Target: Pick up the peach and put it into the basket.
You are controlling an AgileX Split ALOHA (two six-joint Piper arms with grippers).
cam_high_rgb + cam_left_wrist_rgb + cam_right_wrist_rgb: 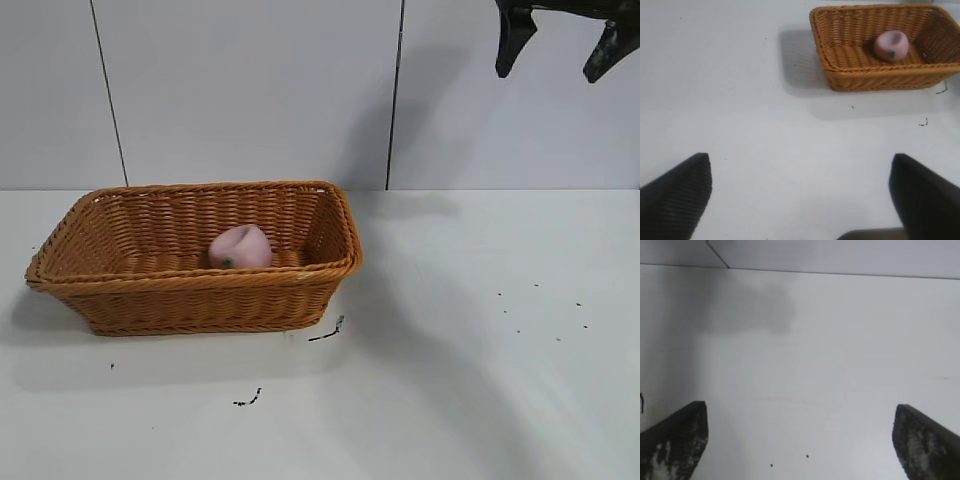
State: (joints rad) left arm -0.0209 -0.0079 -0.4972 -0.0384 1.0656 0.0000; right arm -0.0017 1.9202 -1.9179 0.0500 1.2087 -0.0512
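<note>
On the near part of the white table (pixel 480 400), small dark specks and two short dark scraps lie scattered, one scrap just off the basket's near right corner. Farther back on the left stands the basket (pixel 200 300), its long side toward the viewer, with the peach (pixel 241 247) resting inside on the woven floor, right of the middle and close to the near wall, a small green mark showing low on its near side. Beyond the table rises a pale panelled wall (pixel 250 90). High at the far right, well clear of the basket, the right gripper (pixel 565 45) hangs in the air with its two dark fingers spread wide and nothing between them. The left gripper (pixel 800 197), seen only from its own wrist, is likewise spread wide and empty over bare table, well apart from the basket.
</note>
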